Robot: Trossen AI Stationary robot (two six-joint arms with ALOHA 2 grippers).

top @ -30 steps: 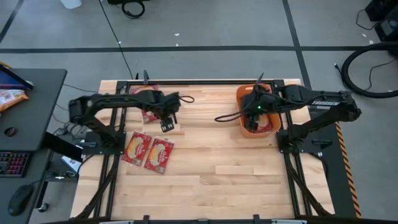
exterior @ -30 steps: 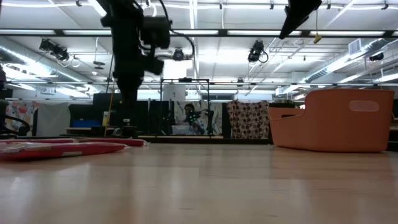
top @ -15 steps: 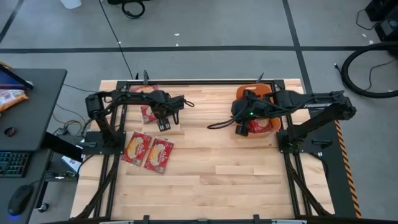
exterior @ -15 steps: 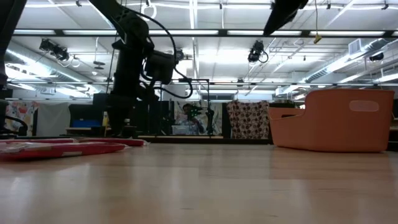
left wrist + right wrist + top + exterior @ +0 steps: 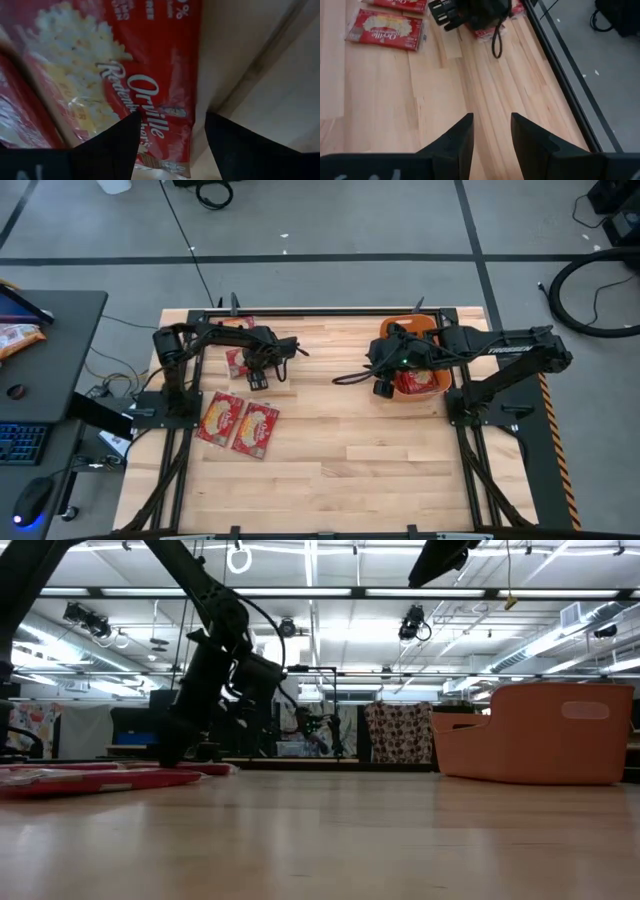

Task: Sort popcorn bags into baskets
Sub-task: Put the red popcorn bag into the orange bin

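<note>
Packets first, on my left: two popcorn bags (image 5: 223, 418) (image 5: 256, 428) lie flat, side by side and touching, near the table's (image 5: 330, 470) left edge, with their long sides slightly tilted. Farther back, another red bag (image 5: 238, 361) lies by the back-left rail, and I have the left gripper (image 5: 257, 379) brought down low over its near end. Through the left wrist camera I see that bag (image 5: 125, 85) filling most of the frame, its popcorn picture and white lettering facing up, with a second red packet (image 5: 15, 110) beside it across a strip of bare wood. My left fingers (image 5: 107, 145) stand apart, straddling the end of the bag, with the printed end showing between them; they are spread and not pinching it. In the low view the left arm (image 5: 215, 660) slants down toward the stack of red packets (image 5: 110, 778) at the table's left.

Moving right, the middle of the table is bare wood. The right gripper (image 5: 383, 383) hangs just beside the left wall of the orange basket (image 5: 428, 326), which stands at the back-right of the table with at least one red bag (image 5: 421, 381) inside. My right wrist camera shows its fingers (image 5: 452, 142) parted with bare wood between them, holding nothing. The basket (image 5: 540, 735) sits upright in the low view.
</note>
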